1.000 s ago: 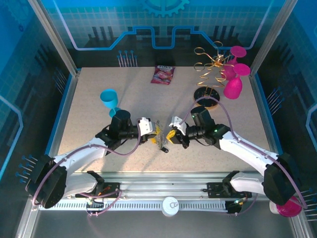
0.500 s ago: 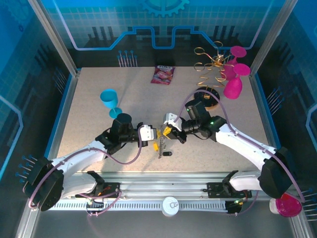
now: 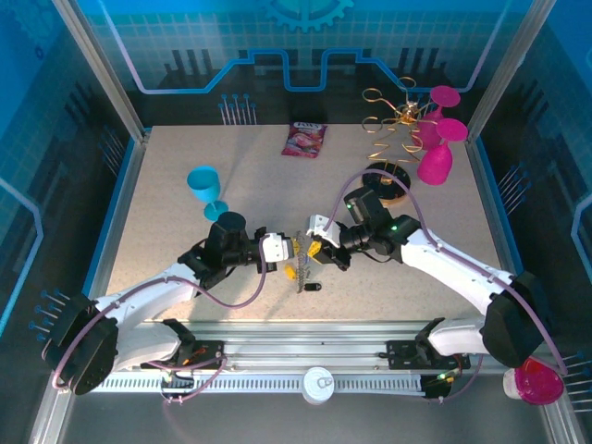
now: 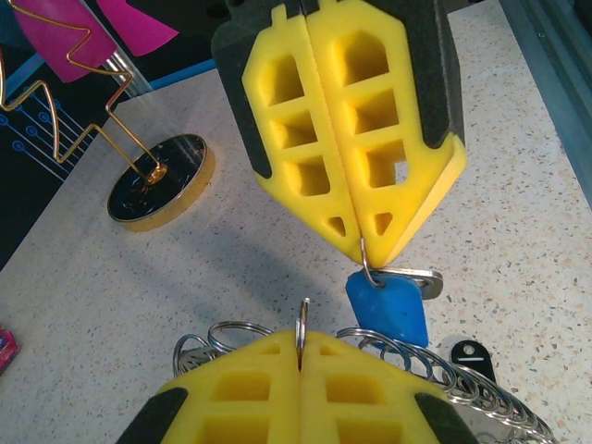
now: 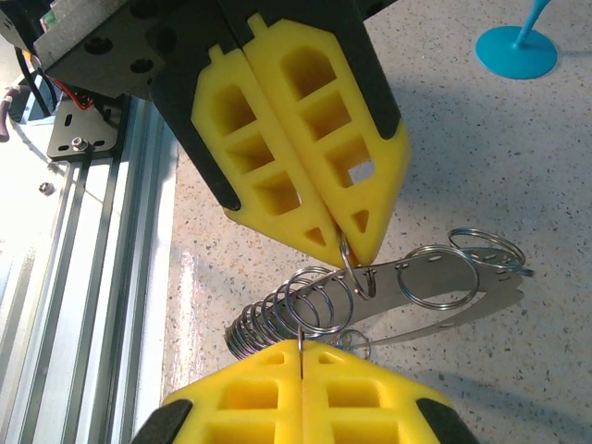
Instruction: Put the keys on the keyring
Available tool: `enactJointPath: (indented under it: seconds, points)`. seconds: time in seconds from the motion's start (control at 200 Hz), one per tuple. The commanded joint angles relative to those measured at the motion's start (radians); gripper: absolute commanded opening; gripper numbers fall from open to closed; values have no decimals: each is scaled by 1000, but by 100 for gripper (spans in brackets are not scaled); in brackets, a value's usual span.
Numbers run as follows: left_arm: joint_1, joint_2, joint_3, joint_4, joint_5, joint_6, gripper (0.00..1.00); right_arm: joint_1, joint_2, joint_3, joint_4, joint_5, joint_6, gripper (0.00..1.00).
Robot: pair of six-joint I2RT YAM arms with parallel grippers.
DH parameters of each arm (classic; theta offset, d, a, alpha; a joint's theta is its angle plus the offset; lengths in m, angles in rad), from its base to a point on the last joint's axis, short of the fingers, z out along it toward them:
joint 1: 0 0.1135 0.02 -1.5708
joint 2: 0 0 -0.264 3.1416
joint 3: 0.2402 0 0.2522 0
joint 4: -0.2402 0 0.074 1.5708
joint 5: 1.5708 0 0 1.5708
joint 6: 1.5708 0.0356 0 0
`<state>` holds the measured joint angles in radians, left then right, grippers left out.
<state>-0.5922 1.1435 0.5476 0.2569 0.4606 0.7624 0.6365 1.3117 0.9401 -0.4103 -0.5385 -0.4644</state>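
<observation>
Left wrist view: the left gripper is seen with its yellow pads pressed together on a thin wire loop of the keyring. That loop stands upright out of the seam between the pads. The rest of the keyring, a run of silvery coils, is draped below and to the right of the pads, over the table.

The right gripper is met tip to tip from the far side. Its jaws are likewise closed, and a small ring is pinched at their point. The blue key hangs from that ring. A black key is noted hanging from the keyring beneath.

Relation governing the next move: the blue key's ring is found just beyond the held loop and offset slightly to one side, near it but not touching. From the top external view, the grippers are seen nose to nose, so neither arm is judged the nearer. The coiled run trails from their meeting point toward the near edge.

Whether the held loop presents an open end cannot be told. A short sideways closing of the offset is judged to be what threading calls for.
</observation>
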Motion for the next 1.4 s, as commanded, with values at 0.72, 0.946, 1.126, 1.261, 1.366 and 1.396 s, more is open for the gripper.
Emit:
enactJointPath:
  seconds: [0.72, 0.946, 1.126, 1.261, 1.366, 1.396]
  points:
    - [-14, -28, -21, 43, -4, 35, 0, 6, 55, 53, 86, -1, 96, 0]
    - [-22, -29, -23, 36, -14, 52, 0, -10, 57, 52, 106, 5, 146, 0]
    - [-30, -30, -23, 30, -26, 73, 0, -23, 71, 58, 114, 25, 194, 0]
    - [-36, -35, -29, 40, -37, 85, 0, -32, 96, 65, 114, 50, 243, 0]
    - [-41, -39, -37, 58, -52, 96, 0, -34, 111, 67, 119, 62, 281, 0]
    - [-43, -42, -39, 60, -57, 102, 0, -38, 113, 67, 125, 59, 294, 0]
